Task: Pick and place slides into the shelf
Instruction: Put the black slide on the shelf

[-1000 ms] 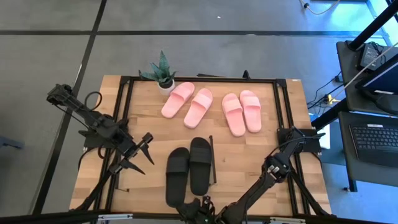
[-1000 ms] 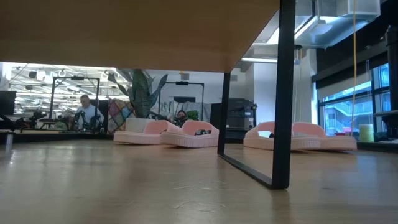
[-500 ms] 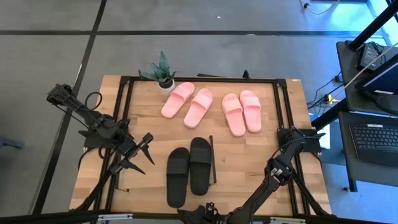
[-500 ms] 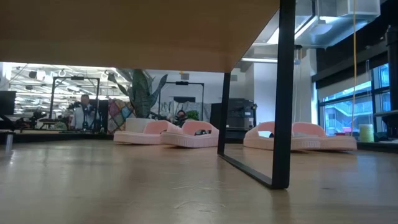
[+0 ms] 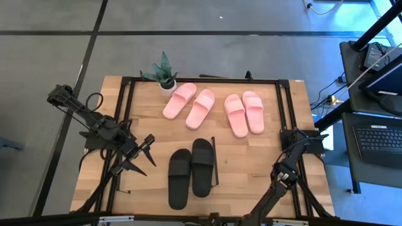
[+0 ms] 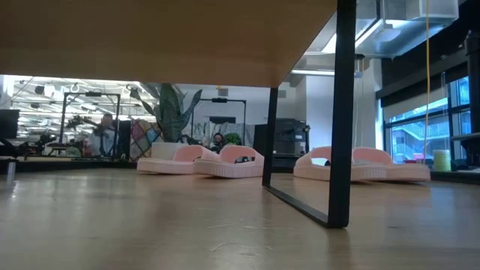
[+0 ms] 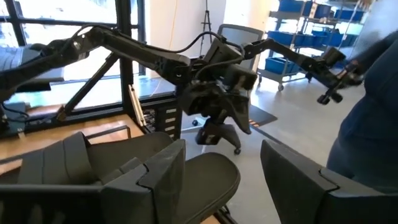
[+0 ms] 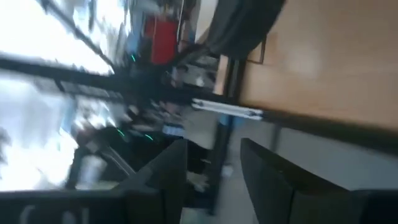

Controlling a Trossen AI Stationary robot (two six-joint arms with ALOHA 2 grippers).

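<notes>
Two pale pink pairs of slides lie soles down at the table's far side and also show in the low view. The black pair lies mid-table, just left of the shelf's thin black end frame. In the low view the shelf's wooden board hangs overhead on its black frame, with bare table under it. My left gripper hovers open, left of the black pair. My right gripper is open and empty, beyond the table's near edge and out of the high view.
A small potted plant stands at the far edge by the left pink pair. A black rail frame runs round the tabletop. A laptop desk stands off the right side. A person's blue sleeve shows beyond the table.
My right gripper has drawn back from the black slides' heel ends toward the table's near edge, rolling as it went, and has left the high view. The black pair has stayed where it was. My left arm has kept still.
</notes>
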